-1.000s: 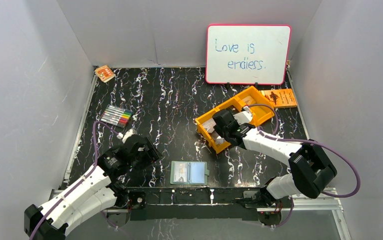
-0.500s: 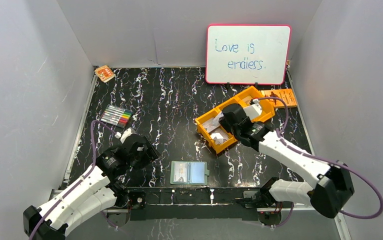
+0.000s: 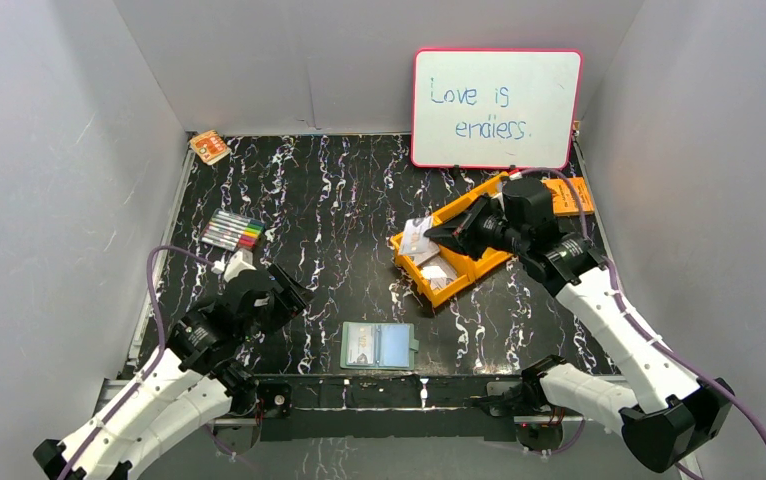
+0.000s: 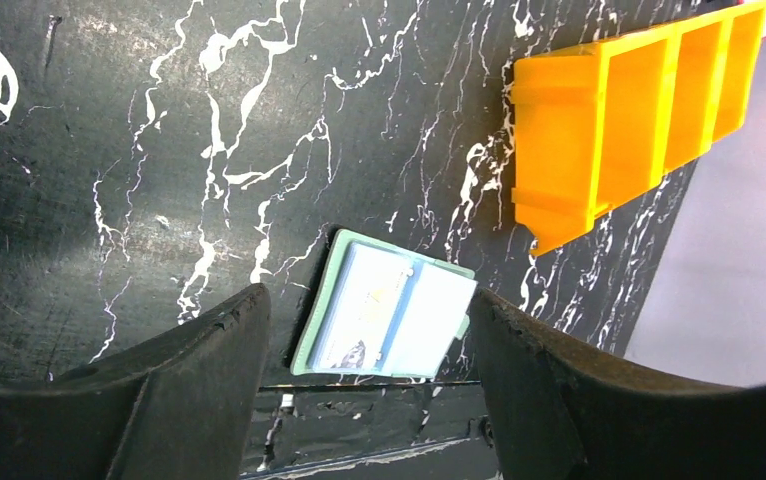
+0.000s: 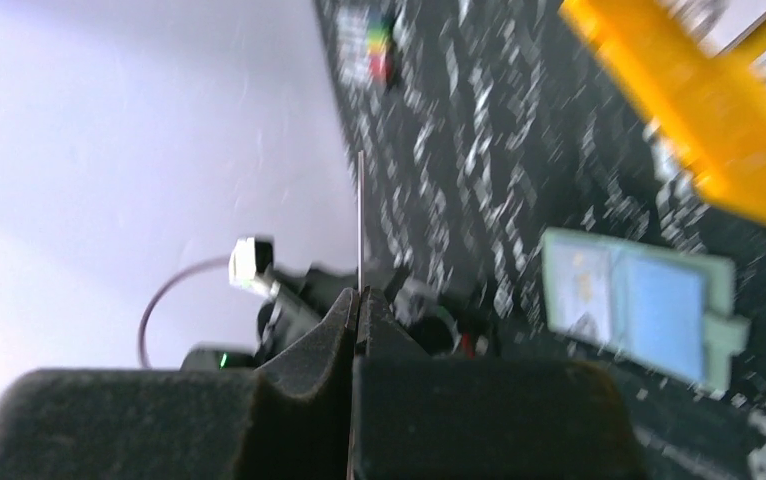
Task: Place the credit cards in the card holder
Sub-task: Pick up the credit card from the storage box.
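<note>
Where the right jaws meet, a credit card [image 3: 417,236] protrudes.

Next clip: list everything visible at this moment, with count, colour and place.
whiteboard: one, white, pink frame, blue writing, back right against the wall
tray: one, orange, compartmented, right of centre
credit cards: pale, inside the tray, count unclear
held card: one, pale, above the tray's left end
card holder: one, sage green, lying open, near edge, centre
markers: one pack, multicoloured, left side
packet: one, orange, far left corner
booklet: one, orange, behind the tray, partly hidden
table: black with white veins
left arm: white and black, near left, jaws open
right arm: white and black, right side, jaws shut on the held card
</note>
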Controlling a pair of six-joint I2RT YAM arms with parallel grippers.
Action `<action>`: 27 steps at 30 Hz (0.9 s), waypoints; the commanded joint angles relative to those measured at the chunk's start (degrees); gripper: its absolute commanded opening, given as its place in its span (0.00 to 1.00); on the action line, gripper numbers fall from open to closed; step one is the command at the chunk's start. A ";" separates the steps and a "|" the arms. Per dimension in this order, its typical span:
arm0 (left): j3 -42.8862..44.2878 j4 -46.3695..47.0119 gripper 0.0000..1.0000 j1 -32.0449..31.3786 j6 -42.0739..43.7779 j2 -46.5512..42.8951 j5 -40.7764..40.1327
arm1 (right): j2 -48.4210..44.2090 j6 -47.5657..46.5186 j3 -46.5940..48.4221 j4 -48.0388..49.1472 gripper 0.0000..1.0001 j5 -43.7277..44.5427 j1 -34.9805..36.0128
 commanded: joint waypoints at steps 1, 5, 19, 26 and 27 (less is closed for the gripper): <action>-0.56 -1.02 0.70 0.03 -1.18 -1.90 -1.76 | -1.60 4.50 -2.16 7.84 0.00 -22.98 -0.42; 0.49 -0.47 0.70 0.02 0.01 -1.11 -1.29 | -2.04 6.81 -4.09 11.55 0.00 -26.34 -0.53; 4.99 20.97 0.79 0.02 7.40 0.33 8.10 | -1.90 -0.73 -7.55 27.32 0.00 -37.07 -0.41; 1.54 45.98 0.92 0.02 10.41 -0.09 21.82 | -3.22 -2.67 -10.11 36.71 0.00 -40.28 -0.40; 1.46 47.87 0.92 0.02 10.95 0.60 23.55 | -3.38 -2.87 -10.37 37.37 0.00 -40.26 -0.43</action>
